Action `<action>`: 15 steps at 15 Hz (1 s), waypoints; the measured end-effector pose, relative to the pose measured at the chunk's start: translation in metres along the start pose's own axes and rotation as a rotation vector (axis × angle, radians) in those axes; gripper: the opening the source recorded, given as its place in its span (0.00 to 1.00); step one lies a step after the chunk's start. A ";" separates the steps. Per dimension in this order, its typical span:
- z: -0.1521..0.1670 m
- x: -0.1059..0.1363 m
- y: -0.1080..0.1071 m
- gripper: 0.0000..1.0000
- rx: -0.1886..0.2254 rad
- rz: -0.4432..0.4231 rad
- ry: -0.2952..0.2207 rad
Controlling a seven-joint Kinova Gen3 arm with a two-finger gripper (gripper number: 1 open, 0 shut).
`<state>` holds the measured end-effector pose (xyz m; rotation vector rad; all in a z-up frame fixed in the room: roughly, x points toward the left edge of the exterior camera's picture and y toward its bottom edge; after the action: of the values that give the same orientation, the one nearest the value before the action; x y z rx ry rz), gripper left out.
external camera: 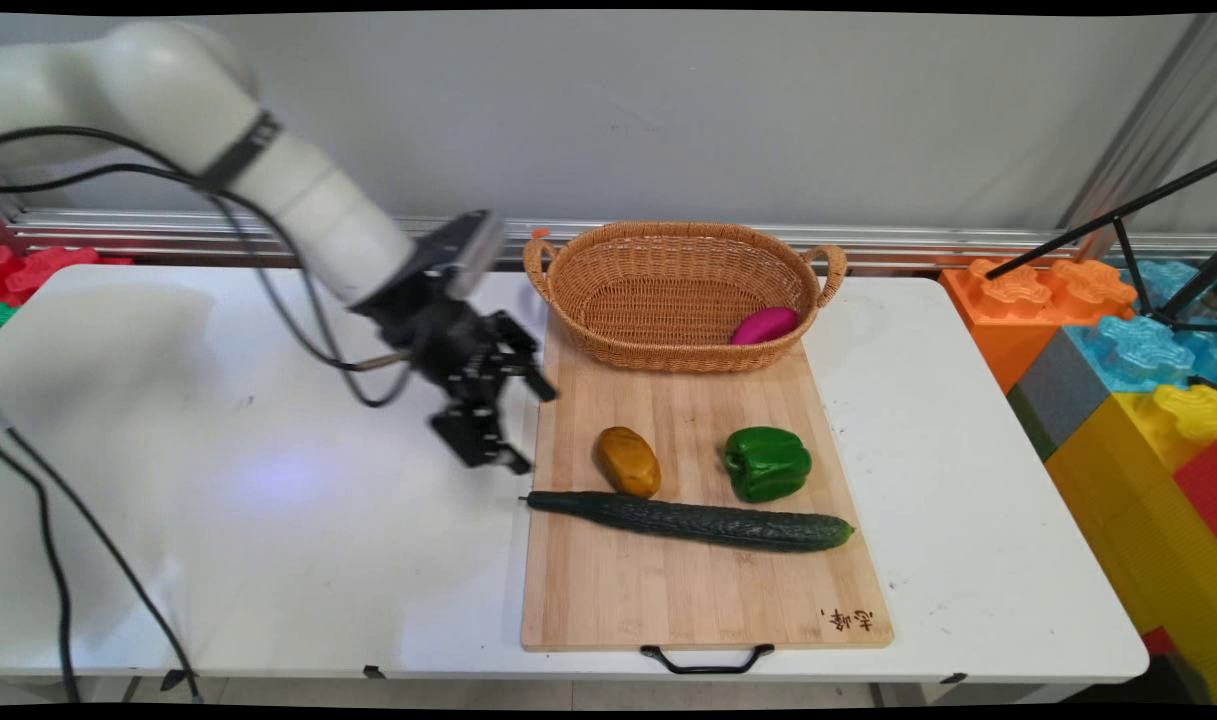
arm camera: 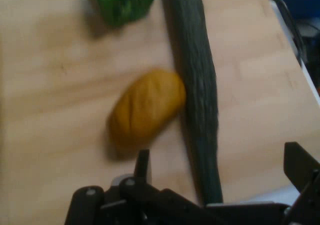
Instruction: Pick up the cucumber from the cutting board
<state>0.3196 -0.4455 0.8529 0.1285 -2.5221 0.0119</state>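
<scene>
Main view: gripper (external camera: 518, 425), jaws apart and empty, is hovering beside the board's (external camera: 608, 590) left edge, nearest the cucumber, which is lying against the potato; pepper (external camera: 766, 463) nearby.

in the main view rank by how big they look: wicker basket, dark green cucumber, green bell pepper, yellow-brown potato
1. Woven wicker basket, largest.
2. Long dark green cucumber.
3. Green bell pepper.
4. Yellow-brown potato, slightly smaller than the pepper; those two are close.

An ochre potato (external camera: 628, 461) lies on the wooden board (external camera: 688, 600), touching a long dark cucumber (external camera: 690, 520).
</scene>
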 end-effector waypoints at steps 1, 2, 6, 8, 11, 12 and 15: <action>0.011 0.015 -0.003 1.00 0.005 0.017 0.002; 0.023 0.033 -0.007 1.00 0.014 0.037 0.002; 0.062 0.075 -0.014 1.00 0.023 0.067 -0.008; 0.077 0.087 -0.015 1.00 0.017 0.069 -0.014; 0.102 0.101 -0.014 1.00 0.002 0.074 -0.027; 0.112 0.104 -0.014 1.00 -0.002 0.074 -0.035; 0.136 0.107 -0.014 1.00 -0.008 0.075 -0.063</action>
<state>0.1557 -0.4738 0.8033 0.0319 -2.5881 0.0281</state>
